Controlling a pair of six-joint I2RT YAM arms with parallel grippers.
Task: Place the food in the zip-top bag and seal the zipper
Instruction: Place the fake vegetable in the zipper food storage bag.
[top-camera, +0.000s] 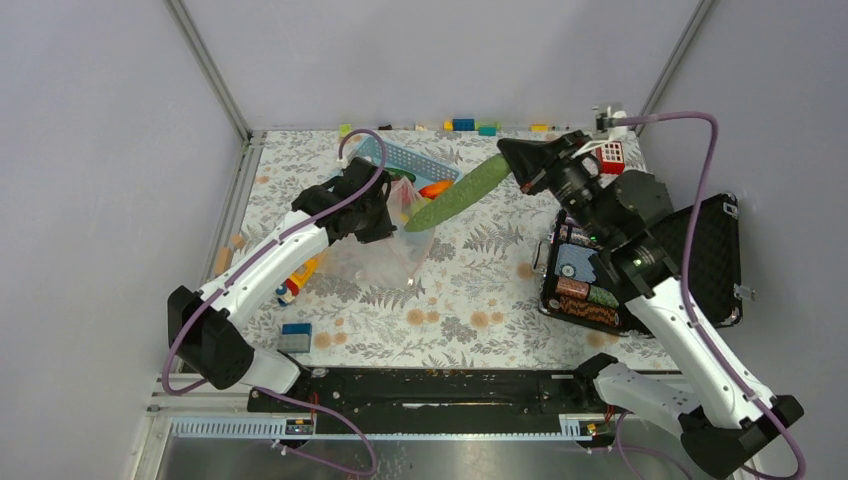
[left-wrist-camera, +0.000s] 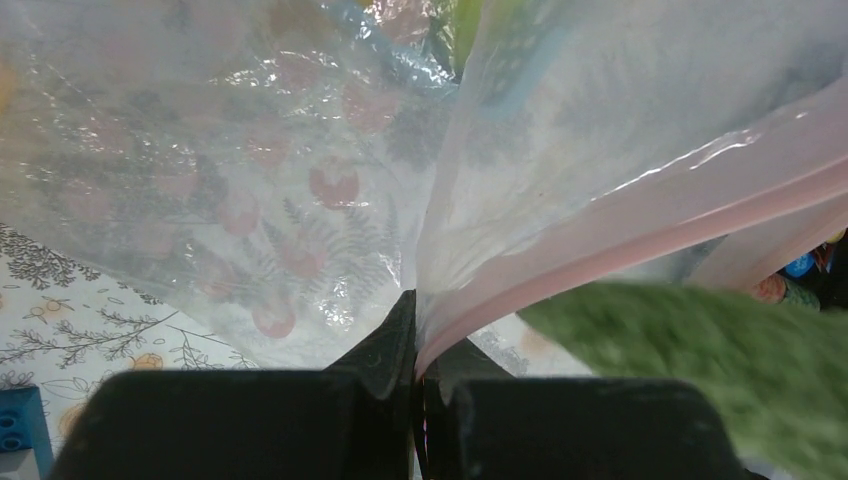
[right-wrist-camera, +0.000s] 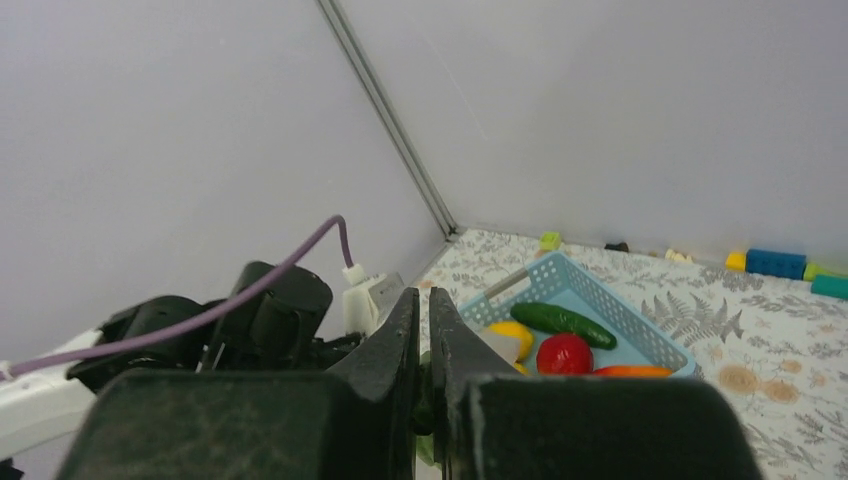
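Far left in the top view, a blue block (top-camera: 295, 329) sits at 7 o'clock from the zip-top bag (top-camera: 380, 255), which sags crinkled onto the fern-patterned surface (top-camera: 480, 290). We see the left pincer (top-camera: 372, 222) clamped shut on the bag's mouth edge. Its wrist camera shows both fingers (left-wrist-camera: 385, 345) pinching the pink zipper (left-wrist-camera: 650, 215), and the clear bag hangs at the pincer's 6 o'clock in the top view. Just beside the bag at 12 o'clock stands the light blue basket (top-camera: 415, 160), holding a lemon (right-wrist-camera: 512, 335), a cucumber (right-wrist-camera: 565, 320), a red apple (right-wrist-camera: 564, 353) and an orange fruit (right-wrist-camera: 630, 371). Next, the long green pod (top-camera: 458, 193) slants through the air, its free tip near the bag's mouth. We cannot tell whether the tip has passed the zipper. The right pincer (top-camera: 518, 165), narrowed on the pod's far end, holds it pointing toward 8 o'clock. At 5 o'clock from that pincer, an open black case (top-camera: 715, 260) lies at the surface's right edge.
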